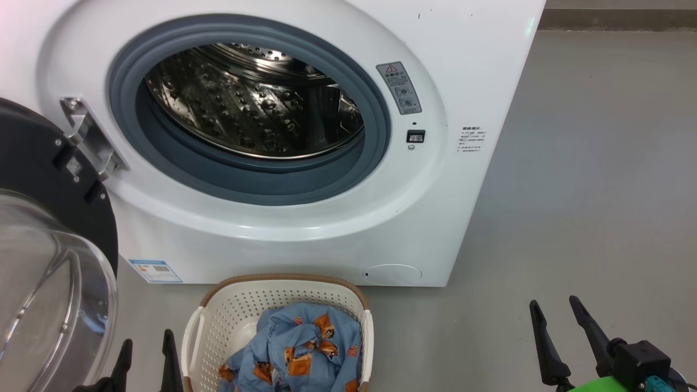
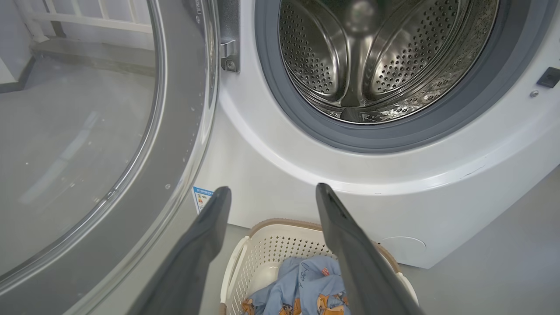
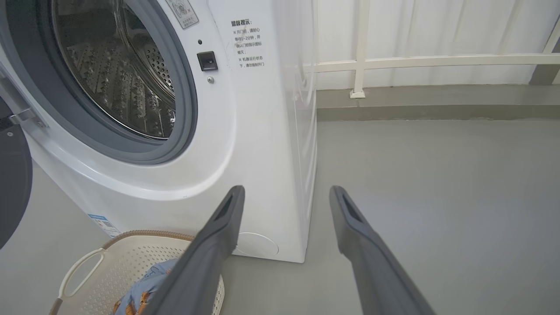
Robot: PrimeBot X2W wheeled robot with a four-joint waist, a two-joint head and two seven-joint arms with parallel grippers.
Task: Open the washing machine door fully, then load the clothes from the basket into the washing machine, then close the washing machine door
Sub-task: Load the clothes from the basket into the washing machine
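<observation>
Light blue fabric printed with orange and brown cartoon patches, the clothes (image 1: 297,348) lie bunched in the basket (image 1: 239,305), towards its right side. The basket is cream-white perforated plastic with a brown woven-look rim. It stands on the grey floor (image 1: 572,190) just in front of the washing machine (image 1: 305,239), below the machine's round mouth.

That mouth stands uncovered, showing the steel drum (image 1: 245,103) inside a grey-blue rubber ring (image 1: 261,182). The washing machine door (image 1: 49,256) hangs wide open on its hinge at the robot's left, with its clear glass bowl bulging towards the head camera. Low on the white front, a blue label sticker (image 1: 155,270) sits left of the basket and a round cap (image 1: 393,273) sits to its right.

The left gripper (image 1: 147,337) is at the lower left, between the door's glass and the basket's left handle, and its jaws are apart with no object between them. The right gripper (image 1: 554,300) is at the lower right over bare floor, well apart from the basket, with its jaws likewise spread. In the right wrist view a white railing (image 3: 420,61) runs along the wall beyond the machine.
</observation>
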